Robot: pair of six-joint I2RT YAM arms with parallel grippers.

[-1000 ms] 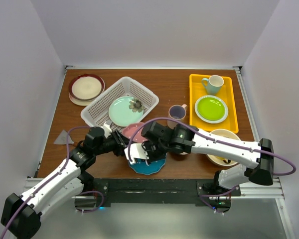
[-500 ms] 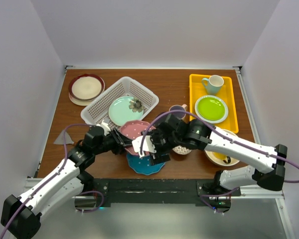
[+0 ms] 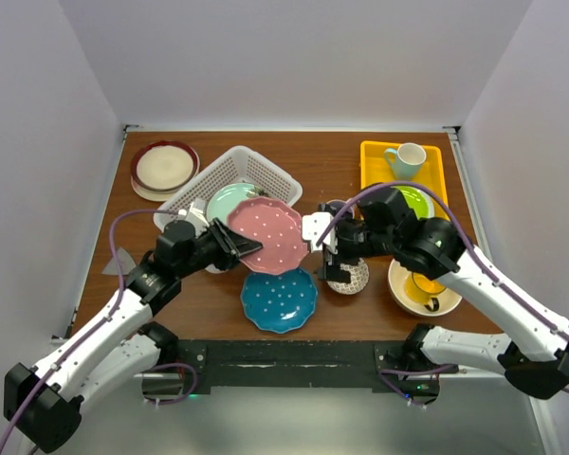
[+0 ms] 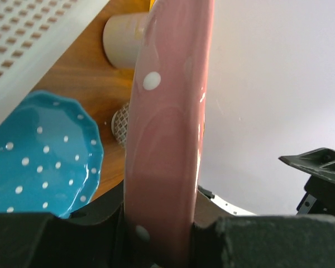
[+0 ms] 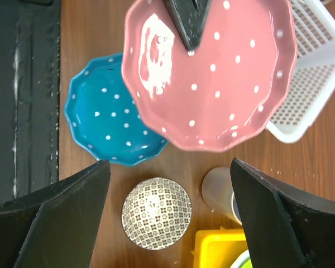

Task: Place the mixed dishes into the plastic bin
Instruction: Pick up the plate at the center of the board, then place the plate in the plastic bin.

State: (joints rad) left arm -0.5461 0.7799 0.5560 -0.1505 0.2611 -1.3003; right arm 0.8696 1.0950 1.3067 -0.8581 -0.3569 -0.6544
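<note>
A: What lies on the wooden desk (image 3: 332, 161)?
B: Far left, a stack of plates (image 3: 164, 167), cream on top, with the white bin (image 3: 194, 187) beside it. Far right, a yellow tray (image 3: 375, 156).
A: And nearer?
B: A blue dotted plate (image 3: 280, 299), then a small patterned bowl (image 3: 349, 278), then a large cream bowl (image 3: 405, 289), in a row

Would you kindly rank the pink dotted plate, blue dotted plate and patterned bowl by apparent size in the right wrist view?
The pink dotted plate, though it is lifted nearer the camera
blue dotted plate
patterned bowl
</note>
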